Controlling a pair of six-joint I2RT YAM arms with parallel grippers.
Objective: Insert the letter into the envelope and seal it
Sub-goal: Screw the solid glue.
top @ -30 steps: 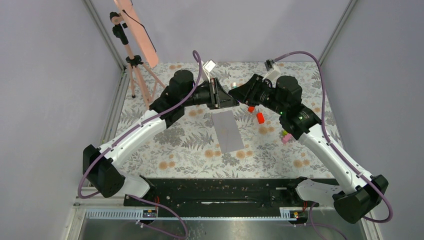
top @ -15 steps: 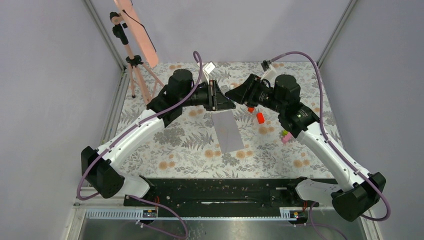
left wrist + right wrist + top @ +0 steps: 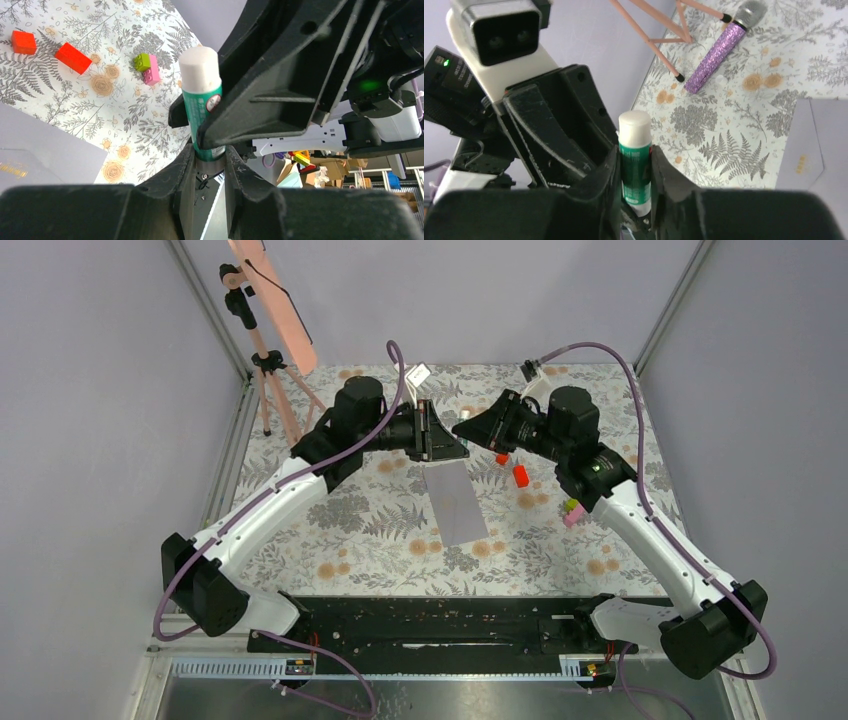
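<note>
The grey-lilac envelope (image 3: 455, 502) lies flat on the floral table (image 3: 350, 525) below both grippers. It also shows in the left wrist view (image 3: 50, 145) and the right wrist view (image 3: 819, 145). The cream letter is not in view. My left gripper (image 3: 452, 443) and right gripper (image 3: 472, 430) meet in the air above the envelope's far end. Both hold one green glue stick with a white end (image 3: 200, 90). My left gripper (image 3: 209, 150) is shut on its lower part. My right gripper (image 3: 635, 155) is shut on its green body (image 3: 634, 165).
Two red blocks (image 3: 520, 476) and a pink-green block (image 3: 573, 512) lie right of the envelope. A pink tripod (image 3: 270, 370) stands at the back left, with a purple glitter microphone (image 3: 719, 47) lying near its feet. Walls enclose the table.
Both grippers, still together on the glue stick, have barely moved. The envelope has not moved.
</note>
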